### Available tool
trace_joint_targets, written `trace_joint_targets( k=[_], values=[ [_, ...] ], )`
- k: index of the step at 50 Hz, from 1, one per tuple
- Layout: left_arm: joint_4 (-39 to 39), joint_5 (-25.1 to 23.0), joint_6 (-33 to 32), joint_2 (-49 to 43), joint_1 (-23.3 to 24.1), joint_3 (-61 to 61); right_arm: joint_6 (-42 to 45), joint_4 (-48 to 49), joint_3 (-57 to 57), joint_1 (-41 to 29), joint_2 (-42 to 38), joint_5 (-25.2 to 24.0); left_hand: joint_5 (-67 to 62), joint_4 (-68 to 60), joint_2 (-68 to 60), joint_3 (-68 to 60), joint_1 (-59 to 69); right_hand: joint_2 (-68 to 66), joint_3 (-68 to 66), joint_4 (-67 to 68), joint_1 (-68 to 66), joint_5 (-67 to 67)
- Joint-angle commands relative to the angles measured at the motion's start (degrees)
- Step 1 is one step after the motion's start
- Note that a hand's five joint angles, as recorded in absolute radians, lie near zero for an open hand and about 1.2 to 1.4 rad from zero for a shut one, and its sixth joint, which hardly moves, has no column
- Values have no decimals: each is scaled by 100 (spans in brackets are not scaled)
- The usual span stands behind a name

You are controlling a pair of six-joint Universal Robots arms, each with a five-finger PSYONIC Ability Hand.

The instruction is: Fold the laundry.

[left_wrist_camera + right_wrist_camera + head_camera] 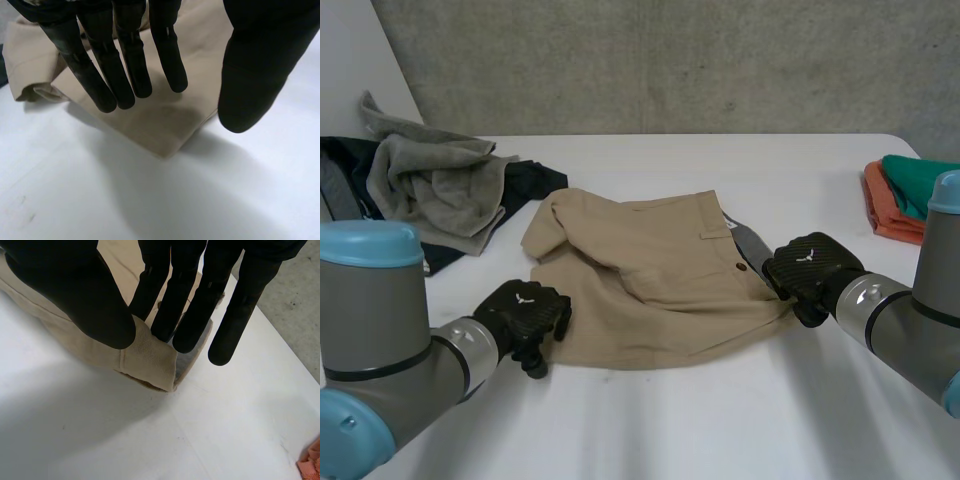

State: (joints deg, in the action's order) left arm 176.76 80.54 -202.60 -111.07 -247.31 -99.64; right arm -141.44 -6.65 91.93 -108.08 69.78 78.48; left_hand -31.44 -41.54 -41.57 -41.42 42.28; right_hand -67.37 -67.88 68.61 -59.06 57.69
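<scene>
You have the tan shorts point(650, 290) lying flat in the middle of the white table point(720, 420), with bare table all along the near edge and between the two arms. Your left hand point(525, 312) is at the near left corner of the shorts. Its wrist view shows what the head view hides: the fingers point(125, 65) are straight and spread over that hem corner point(167, 135), the thumb point(255, 65) stands well apart over bare table, and nothing is held. Your right hand point(810, 268) is at the shorts' right edge. Its wrist view shows the waistband corner point(147, 360) under it, with a strip of grey lining point(187, 362) showing, and the hand grips the cloth. Room narrows at the sides: a grey towel point(435, 185) is heaped on a dark garment point(535, 180) at the far left, just beside the shorts. An orange cloth point(885, 205) and a green cloth point(915, 175) lie at the right edge, well apart from them.
</scene>
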Motion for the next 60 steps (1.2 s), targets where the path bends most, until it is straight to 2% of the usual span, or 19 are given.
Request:
trace_joint_targets(
  k=[1, 12, 14, 15, 17, 25, 33, 38, 45, 49, 60],
  values=[
    [578, 103, -60, -284, -1, -12, -103, 120, 62, 6, 10, -17, -847, -837, -834, -849, 763, -1263, -1212, 1139, -2094, 1231],
    [965, 94, -446, -600, 69, 93, -111, 340, 202, -11, 10, -8, -864, -853, -851, -866, 779, -1263, -1212, 1139, -2094, 1231],
    [991, 94, -526, -644, 86, 111, -112, 366, 211, -2, 10, -8, -1315, -1305, -1302, -1317, 1231, -1263, -1212, 1139, -2094, 1231],
    [1035, 85, -613, -670, 104, 137, -112, 410, 220, -2, 10, 9, -2467, -2457, -2454, -2469, 2383, -1263, -1212, 1139, -2094, 1231],
    [1114, 76, -701, -671, 113, 138, -112, 445, 220, 6, 27, 10, -3850, -3840, -3837, -3852, 3765, -1263, -1212, 1139, -2094, 1231],
    [1282, 85, -922, -504, 201, 243, -138, 384, 194, 33, 150, 80, -3856, -3846, -3843, -3858, 3772, -1263, -1212, 1139, -2094, 1231],
    [527, -38, -386, 672, 148, 208, -112, -301, 132, 24, 633, 80, -3856, -3846, -3843, -3858, 3772, -1263, -1212, 1139, -2094, 1231],
    [52, -231, 307, 1954, -97, 444, -146, -802, -227, 68, 1624, 45, -3856, -3846, -3843, -3858, 3772, -1263, -1212, 1139, -2094, 1231],
    [7, -486, 1125, 2924, -397, 1025, -656, -961, -808, 121, 2558, -96, -3856, -3846, -3843, -3858, 3772, -1263, -1212, 1139, -2094, 1231],
    [-10, -513, 1355, 2434, -441, 1359, -867, -1005, -940, 103, 2357, -315, -3856, -3846, -3843, -3858, 3772, -1263, -1212, 1139, -2094, 1231],
    [-177, -91, 423, -423, -204, 2325, -815, -1128, -1414, -319, 169, -52, -3856, -3846, -3843, -3858, 3772, -1263, -1212, 1139, -2094, 1231]
  ],
)
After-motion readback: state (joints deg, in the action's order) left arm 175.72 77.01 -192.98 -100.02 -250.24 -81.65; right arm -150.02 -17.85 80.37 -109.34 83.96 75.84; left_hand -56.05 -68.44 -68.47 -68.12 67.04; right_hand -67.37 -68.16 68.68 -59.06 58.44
